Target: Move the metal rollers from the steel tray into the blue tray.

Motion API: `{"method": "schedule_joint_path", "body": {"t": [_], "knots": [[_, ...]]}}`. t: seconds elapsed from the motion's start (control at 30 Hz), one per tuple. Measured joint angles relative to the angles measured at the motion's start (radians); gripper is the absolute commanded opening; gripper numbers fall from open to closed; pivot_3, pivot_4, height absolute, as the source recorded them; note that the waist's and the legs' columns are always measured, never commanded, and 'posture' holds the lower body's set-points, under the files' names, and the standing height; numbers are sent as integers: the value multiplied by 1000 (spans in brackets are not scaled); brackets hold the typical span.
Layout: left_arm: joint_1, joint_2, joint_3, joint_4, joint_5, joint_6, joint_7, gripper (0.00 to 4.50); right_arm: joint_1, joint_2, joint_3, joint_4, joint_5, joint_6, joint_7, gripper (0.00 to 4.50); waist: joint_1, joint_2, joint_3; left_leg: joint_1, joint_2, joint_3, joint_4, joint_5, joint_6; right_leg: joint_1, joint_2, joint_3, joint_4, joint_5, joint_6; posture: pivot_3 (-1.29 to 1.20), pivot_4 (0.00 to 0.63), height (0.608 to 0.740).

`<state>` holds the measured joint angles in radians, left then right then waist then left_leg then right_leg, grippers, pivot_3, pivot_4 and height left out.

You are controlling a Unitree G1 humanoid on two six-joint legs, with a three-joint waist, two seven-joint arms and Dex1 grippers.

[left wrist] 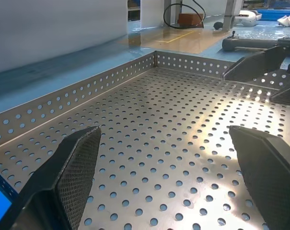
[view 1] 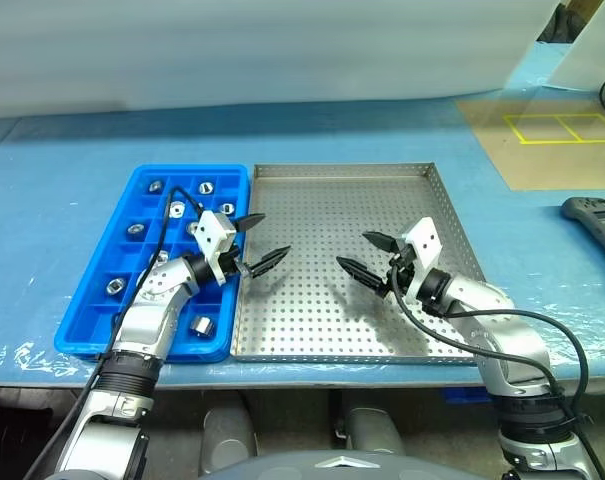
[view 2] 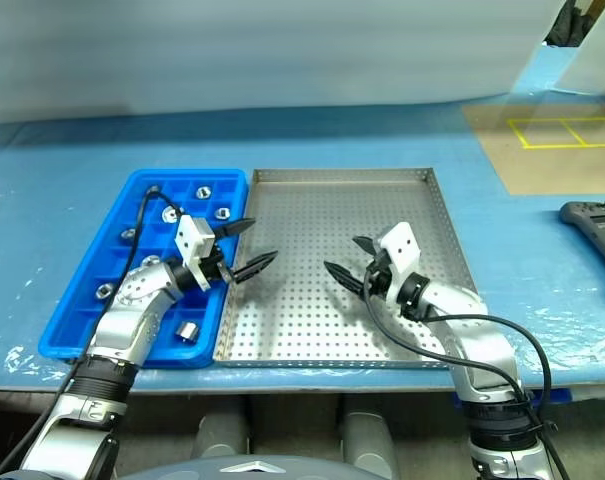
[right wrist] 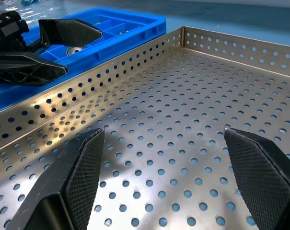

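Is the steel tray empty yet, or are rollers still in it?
Empty: the steel tray's perforated floor shows no rollers in the head and wrist views. The metal rollers sit in the blue tray's compartments.

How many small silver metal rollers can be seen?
About 9 rollers, all in the blue plastic compartmented tray: seven in the far and middle part, one mid-left, one nearest. The left arm may hide more.

The steel tray (view 2: 432,215) sat beside the blue tray (view 2: 82,335) on a blue-covered table (view 2: 312,130), its perforated floor bare, while the metal rollers (view 2: 187,331) lay in the blue tray's compartments. The left gripper (view 2: 248,247) hovered over the steel tray's left edge with fingers spread, facing the right gripper (view 2: 348,262), likewise spread, over the tray's middle. A dark handheld device (view 2: 594,222) lay at the table's right.
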<state>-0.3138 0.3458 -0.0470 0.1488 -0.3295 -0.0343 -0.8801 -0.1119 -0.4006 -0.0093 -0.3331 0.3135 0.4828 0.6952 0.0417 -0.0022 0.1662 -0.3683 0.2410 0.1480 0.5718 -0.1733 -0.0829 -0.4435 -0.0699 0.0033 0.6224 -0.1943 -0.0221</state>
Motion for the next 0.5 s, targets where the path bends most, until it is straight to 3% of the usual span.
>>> {"method": "schedule_joint_path", "body": {"t": [0.5], "knots": [[7,0,1,-6,3,-2,11,4500,6,-24,23,1,1,-38,-10,4078,0,0,0,0,0,0,-1,-1,1,1,0,-1,-2,0,0,-124,150,740]]}}
